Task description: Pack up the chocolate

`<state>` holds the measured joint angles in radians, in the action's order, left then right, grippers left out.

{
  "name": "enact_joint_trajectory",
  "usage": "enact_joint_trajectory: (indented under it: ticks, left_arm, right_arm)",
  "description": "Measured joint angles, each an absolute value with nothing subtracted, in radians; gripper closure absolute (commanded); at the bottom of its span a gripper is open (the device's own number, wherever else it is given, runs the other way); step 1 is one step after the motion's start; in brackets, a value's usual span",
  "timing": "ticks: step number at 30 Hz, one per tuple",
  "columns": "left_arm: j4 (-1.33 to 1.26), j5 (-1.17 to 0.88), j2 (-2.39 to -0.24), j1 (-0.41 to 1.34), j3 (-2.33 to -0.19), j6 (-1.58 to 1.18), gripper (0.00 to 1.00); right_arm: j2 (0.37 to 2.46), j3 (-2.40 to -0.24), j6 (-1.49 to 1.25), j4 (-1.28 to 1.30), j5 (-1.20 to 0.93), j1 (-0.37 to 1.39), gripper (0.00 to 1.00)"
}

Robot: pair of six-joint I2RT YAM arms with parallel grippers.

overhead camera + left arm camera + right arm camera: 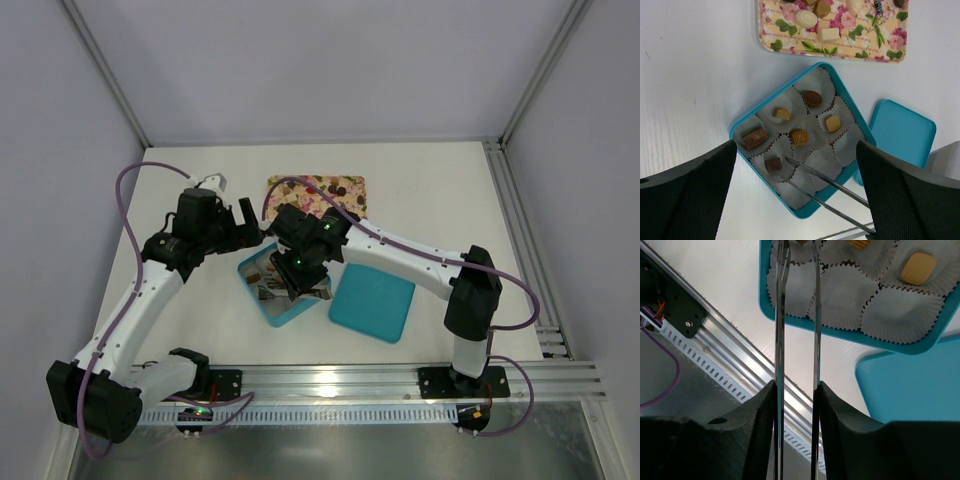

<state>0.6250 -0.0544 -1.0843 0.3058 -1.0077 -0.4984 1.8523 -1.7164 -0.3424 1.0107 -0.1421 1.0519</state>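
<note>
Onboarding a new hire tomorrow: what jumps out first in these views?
A teal square tin sits mid-table, lined with crinkled white paper cups, six holding small brown and tan chocolates. Long metal tweezers, clamped in the right gripper, reach into it. Behind lies a floral tray with more chocolates; the teal lid sits beside the tin.

We see a teal box (801,214) and a matching teal lid (902,132), crinkled white paper cups (825,160), chocolate (799,136) in dark brown, reddish brown, tan and caramel, silvery tweezers (830,186), a white table (690,75), and a yellowish tray (785,26) printed with pink flowers and green leaves.
</note>
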Motion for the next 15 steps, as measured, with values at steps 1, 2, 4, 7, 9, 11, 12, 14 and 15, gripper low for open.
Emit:
enact_joint_trajectory:
  ticks: [1,2,4,7,9,11,12,14,15]
  left_arm:
    - [0.625,-0.054,-1.084,0.306,-1.007,-0.498,0.0]
    - [0.625,-0.054,-1.084,0.306,-1.006,-0.498,0.0]
    - [0.625,-0.054,-1.084,0.306,-1.005,-0.498,0.0]
    - [0.625,-0.054,-1.084,0.305,-1.004,-0.498,0.0]
    - [0.625,-0.054,-1.084,0.305,-1.003,-0.498,0.0]
    - [0.625,-0.054,-1.084,0.306,-1.003,-0.498,0.0]
    - [0.625,-0.054,-1.084,0.306,-1.003,-0.498,0.0]
    - [0.625,-0.054,-1.084,0.306,-1.002,-0.498,0.0]
    - [0.625,-0.054,-1.084,0.305,-1.002,-0.498,0.0]
  right_arm:
    - [1.852,-1.716,-0.342,1.01,-0.142,1.052,0.6]
    - [1.852,-1.716,-0.342,1.01,-0.142,1.052,0.6]
    - [1.852,-1.716,-0.342,1.011,-0.141,1.052,0.59]
    - [1.852,-1.717,-0.342,1.012,-0.13,1.052,0.59]
    - [1.852,-1.723,-0.342,1.02,-0.116,1.052,0.59]
    - [1.852,-1.739,-0.339,1.029,-0.097,1.047,0.59]
    - [1.852,-1.743,-0.339,1.03,-0.093,1.043,0.59]
    - [1.852,-1.756,-0.337,1.031,-0.084,1.034,0.58]
    - [1.852,-1.763,-0.335,1.033,-0.08,1.027,0.58]
